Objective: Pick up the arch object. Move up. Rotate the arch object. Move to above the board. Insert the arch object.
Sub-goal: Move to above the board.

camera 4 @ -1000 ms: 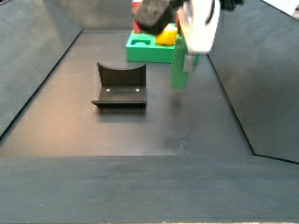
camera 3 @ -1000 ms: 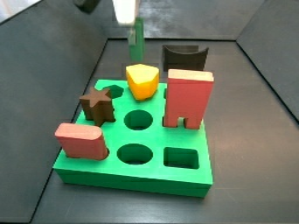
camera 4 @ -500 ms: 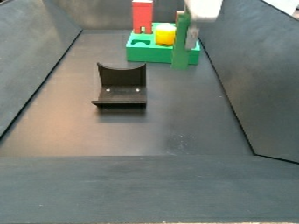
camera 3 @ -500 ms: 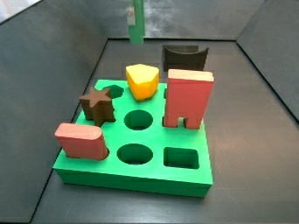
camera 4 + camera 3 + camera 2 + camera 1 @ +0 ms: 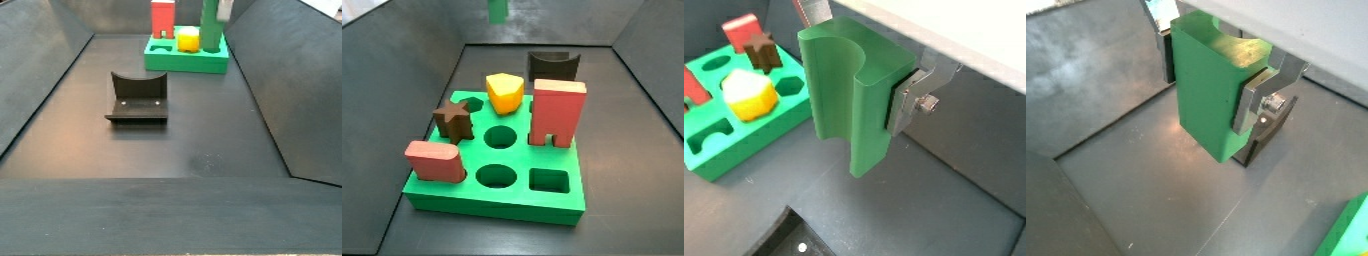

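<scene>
The arch object (image 5: 1207,105) is a tall green block with a curved groove down the length of one side. My gripper (image 5: 1213,80) is shut on it, one silver finger (image 5: 1259,100) flat against its side. In a wrist view the arch object (image 5: 847,100) hangs beside and above the board (image 5: 718,135). Only its lower end (image 5: 497,10) shows at the top edge of a side view, high above the floor behind the green board (image 5: 496,200). Elsewhere the arch object (image 5: 210,14) stands out in front of the far board (image 5: 187,62).
On the board stand a tall red block (image 5: 557,112), a yellow piece (image 5: 504,92), a brown star (image 5: 453,120) and a pink block (image 5: 433,160). Two round holes (image 5: 500,136) and a square hole (image 5: 548,180) are open. The dark fixture (image 5: 136,97) stands on the floor.
The gripper has risen with the arch object, which has climbed from mid-height to the top edge of both side views. The board and its pieces have not moved.
</scene>
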Controlling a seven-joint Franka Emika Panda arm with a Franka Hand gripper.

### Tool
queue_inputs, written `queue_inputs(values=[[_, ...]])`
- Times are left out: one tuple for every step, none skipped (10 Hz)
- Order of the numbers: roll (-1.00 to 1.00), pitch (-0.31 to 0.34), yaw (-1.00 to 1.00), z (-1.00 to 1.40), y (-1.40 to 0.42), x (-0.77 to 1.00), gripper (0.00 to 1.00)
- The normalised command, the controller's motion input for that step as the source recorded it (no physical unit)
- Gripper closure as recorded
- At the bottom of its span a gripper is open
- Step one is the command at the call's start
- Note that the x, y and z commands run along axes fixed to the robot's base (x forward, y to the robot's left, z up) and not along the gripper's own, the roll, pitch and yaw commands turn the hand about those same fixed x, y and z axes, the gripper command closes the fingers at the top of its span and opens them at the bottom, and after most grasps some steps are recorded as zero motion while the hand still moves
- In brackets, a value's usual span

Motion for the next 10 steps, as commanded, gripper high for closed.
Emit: queue_inputs(values=[[0.1,0.101,0.01,1.0,-0.02,0.01,1.0],[0.1,0.1,0.02,1.0,-0.02,0.02,1.0],[0.1,0.101,0.02,1.0,-0.02,0.02,1.0],[0.1,0.1,0.02,0.95,-0.02,0.02,1.0],[0.1,0.099,0.03,0.74,-0.01,0.02,1.0],[0.1,0.097,0.03,0.62,-0.01,0.01,1.0],[0.09,0.098,0.03,0.41,-0.01,0.01,1.0],[0.09,0.099,0.03,0.19,-0.01,0.01,1.0],[0.01,0.074,1.0,0.07,-1.0,0.17,1.0],[0.01,0.074,1.0,0.07,-1.0,0.17,1.0]])
